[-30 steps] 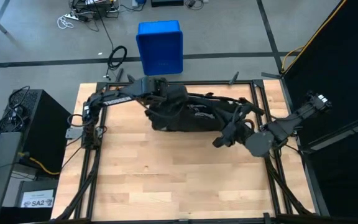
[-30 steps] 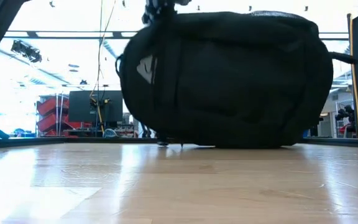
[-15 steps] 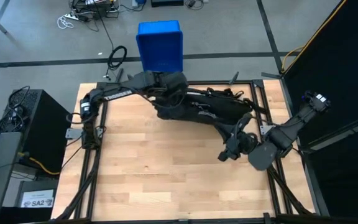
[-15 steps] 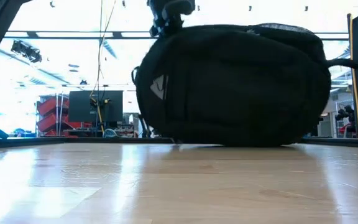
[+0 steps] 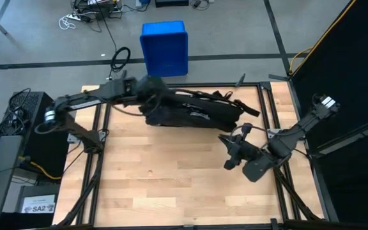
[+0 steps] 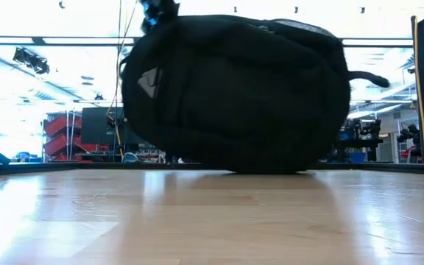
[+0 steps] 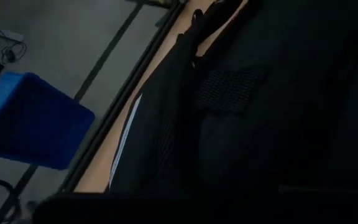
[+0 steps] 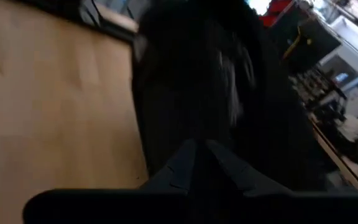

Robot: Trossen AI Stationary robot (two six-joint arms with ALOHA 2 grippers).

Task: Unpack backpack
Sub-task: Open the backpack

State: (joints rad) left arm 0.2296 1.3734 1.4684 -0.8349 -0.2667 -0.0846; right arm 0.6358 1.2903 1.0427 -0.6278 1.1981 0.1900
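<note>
Backpack point(image 5: 193, 114) now lies farther left along the table's point(image 5: 171, 172) far edge, dragged by the left gripper point(image 5: 147, 92), fingers pinching its left end. Right gripper point(image 5: 230, 153), fingers together, has pulled back nearer, clear of it.

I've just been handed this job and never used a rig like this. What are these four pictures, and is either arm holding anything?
Two dark robot arms work at a wooden table. One picture looks straight down, one looks level across the tabletop, and two come from cameras on the wrists. The only thing on the table is a black backpack, at the far edge. The left end effector is shut on its end nearest the blue bin on the floor. The right end effector is off the backpack, nearly shut, holding nothing.
</note>
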